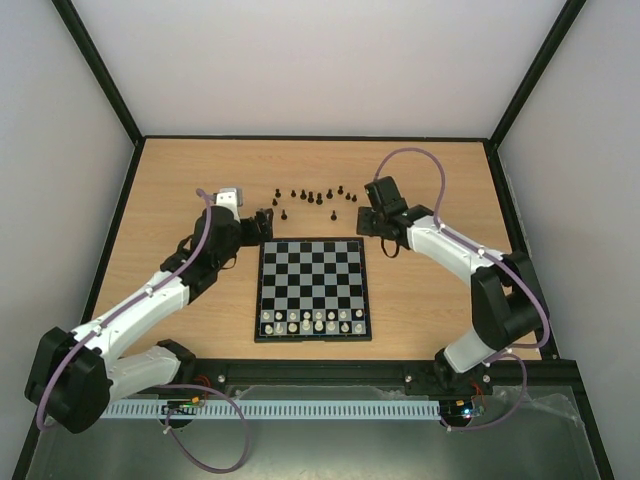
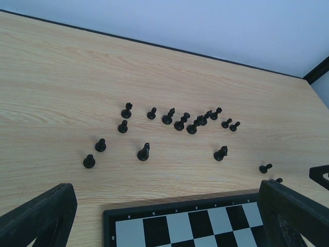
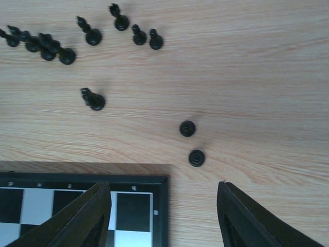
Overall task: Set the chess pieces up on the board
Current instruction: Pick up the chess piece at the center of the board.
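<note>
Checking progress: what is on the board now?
Only pale pieces stand on the board, in its two near rows; the other squares are bare. The black pieces are on the table beyond it. Nothing covers the board from above.

Tiny marks on board (image 2: pixel 154 211) frame, illegible

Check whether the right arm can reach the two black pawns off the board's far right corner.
Probably yes: the right hand hangs open just short of the nearer pawn, nothing standing between them. The second pawn stands close beyond it and might crowd a finger.
</note>
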Available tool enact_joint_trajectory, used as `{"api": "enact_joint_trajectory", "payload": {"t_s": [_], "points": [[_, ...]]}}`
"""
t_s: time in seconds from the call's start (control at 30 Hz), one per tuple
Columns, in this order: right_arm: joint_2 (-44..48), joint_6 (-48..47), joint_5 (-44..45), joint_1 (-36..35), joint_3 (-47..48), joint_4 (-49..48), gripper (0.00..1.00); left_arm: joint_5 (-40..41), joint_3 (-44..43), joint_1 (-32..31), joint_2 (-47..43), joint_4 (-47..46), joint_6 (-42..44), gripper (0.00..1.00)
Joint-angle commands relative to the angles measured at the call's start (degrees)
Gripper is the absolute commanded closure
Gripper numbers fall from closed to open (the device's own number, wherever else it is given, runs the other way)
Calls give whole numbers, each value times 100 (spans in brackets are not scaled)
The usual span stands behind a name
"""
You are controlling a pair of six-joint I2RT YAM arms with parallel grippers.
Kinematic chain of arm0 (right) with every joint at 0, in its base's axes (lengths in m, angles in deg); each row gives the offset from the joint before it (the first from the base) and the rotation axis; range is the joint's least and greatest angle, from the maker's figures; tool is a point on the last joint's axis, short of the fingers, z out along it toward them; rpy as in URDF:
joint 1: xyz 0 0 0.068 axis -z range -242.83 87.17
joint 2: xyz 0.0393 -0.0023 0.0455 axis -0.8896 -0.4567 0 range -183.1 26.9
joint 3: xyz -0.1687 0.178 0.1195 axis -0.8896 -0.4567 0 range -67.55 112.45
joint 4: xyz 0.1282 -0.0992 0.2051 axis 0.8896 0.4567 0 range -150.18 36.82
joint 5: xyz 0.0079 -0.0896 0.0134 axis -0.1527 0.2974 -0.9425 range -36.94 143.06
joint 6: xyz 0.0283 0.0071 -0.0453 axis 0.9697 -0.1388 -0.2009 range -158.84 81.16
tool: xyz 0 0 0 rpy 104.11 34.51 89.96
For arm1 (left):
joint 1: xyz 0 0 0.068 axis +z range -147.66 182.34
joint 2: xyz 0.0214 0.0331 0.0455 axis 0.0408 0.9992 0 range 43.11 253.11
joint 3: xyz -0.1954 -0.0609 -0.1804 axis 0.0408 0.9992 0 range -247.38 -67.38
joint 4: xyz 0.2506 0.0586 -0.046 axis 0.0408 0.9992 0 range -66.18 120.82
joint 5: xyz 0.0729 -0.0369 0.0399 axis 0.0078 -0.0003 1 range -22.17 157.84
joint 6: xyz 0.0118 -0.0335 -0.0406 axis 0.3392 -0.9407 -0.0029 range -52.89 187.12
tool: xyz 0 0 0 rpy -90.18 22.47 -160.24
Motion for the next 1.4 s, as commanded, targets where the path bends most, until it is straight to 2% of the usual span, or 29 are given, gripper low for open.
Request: {"api": "enact_joint_trajectory", "payload": {"t_s": [0.0,0.3,0.5,0.57,0.77,1.07,1.2,1.23,1.27,1.37], "points": [[-255,-65,-46,-140,449,195,42,-214,-75,10,105,-63,40,1],[-978,-122,276,-143,1184,545,41,-360,47,10,35,-244,90,1],[-1556,-178,596,-137,1916,907,42,648,-99,10,153,236,-356,1],[-1785,-202,629,-134,2221,1011,42,748,-94,10,194,230,-369,1],[-2239,-225,576,-83,2680,1142,44,464,-72,10,240,125,-231,1],[-2255,-263,285,40,2710,1050,44,113,-42,37,82,109,-195,1],[-2029,-279,165,41,2496,766,22,-266,187,39,-148,-235,-70,1],[-1989,-273,157,46,2490,724,5,-167,177,37,-169,-190,-97,1],[-1966,-272,142,50,2515,709,1,-33,146,36,-168,-121,-136,1],[-1933,-265,93,59,2681,680,1,602,62,47,-131,182,-524,1]]}}
